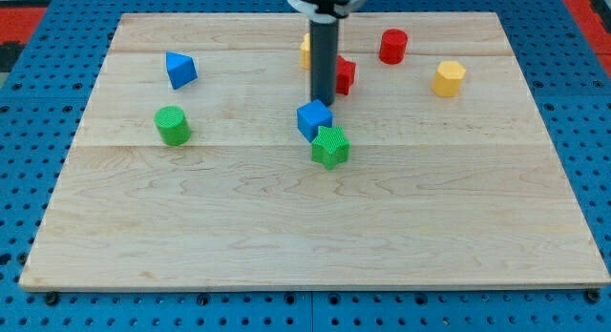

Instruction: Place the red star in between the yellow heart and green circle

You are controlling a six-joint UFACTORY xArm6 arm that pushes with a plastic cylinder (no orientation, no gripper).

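text: none legible | labels: none | numbers: none (blocks and board plain, unmarked)

There is only one camera. It looks down at a slant from in front of the counter (pixel 286 246), near enough that the wooden top nearly fills the view, with blue pegboard (pixel 29 132) showing round its edges. The arm's rod (pixel 323 55) enters from the view's top.

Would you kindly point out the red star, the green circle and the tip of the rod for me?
red star (pixel 346 74), camera view, on its visible right half beside the rod.
green circle (pixel 173 125), camera view, on its side wall.
my tip (pixel 322 102), camera view, at the rod's lower end.
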